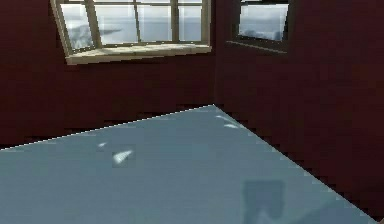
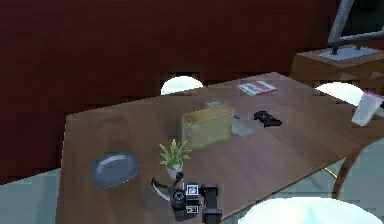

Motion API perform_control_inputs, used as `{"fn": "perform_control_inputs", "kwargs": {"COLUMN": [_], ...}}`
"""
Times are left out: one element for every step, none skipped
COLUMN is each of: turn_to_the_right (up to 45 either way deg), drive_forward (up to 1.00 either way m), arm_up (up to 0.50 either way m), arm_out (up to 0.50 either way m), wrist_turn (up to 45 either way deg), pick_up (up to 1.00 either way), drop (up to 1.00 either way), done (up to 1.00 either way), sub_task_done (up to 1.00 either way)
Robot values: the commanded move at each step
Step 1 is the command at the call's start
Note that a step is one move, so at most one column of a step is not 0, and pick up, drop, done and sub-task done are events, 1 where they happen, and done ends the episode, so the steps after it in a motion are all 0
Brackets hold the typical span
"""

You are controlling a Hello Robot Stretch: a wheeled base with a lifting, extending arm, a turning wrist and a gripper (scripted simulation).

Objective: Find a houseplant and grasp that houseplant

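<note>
Arm side view: the gripper [image 2: 160,186] is seen low over the near part of a wooden table [image 2: 300,150]; whether anything is held cannot be told. Just beyond its fingers a houseplant [image 2: 174,153] is noted, small, with spiky green leaves and a pale base, upright on the tabletop. A grey plate [image 2: 116,168] lies to the plant's left and a tan box [image 2: 208,127] stands behind it to the right. Farther right, a small dark object [image 2: 266,119] and a pale cup [image 2: 366,108] are recorded. White chairs [image 2: 182,85] are set around the table, against a dark red wall [image 2: 120,50].

Forward view: a grey-blue floor [image 1: 170,170] and a pale-framed window [image 1: 130,30] are seen.
</note>
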Motion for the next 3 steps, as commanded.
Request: {"fn": "perform_control_inputs", "kwargs": {"turn_to_the_right": [0.0, 0.0, 0.0], "drive_forward": [0.00, 0.00, 0.00], "arm_up": [0.00, 0.10, 0.00], "arm_out": [0.00, 0.00, 0.00], "wrist_turn": [0.0, 0.0, 0.0], "pick_up": [1.00, 0.00, 0.00], "drop": [0.00, 0.00, 0.00], "done": [0.00, 0.00, 1.00], "sub_task_done": [0.00, 0.00, 0.00]}}
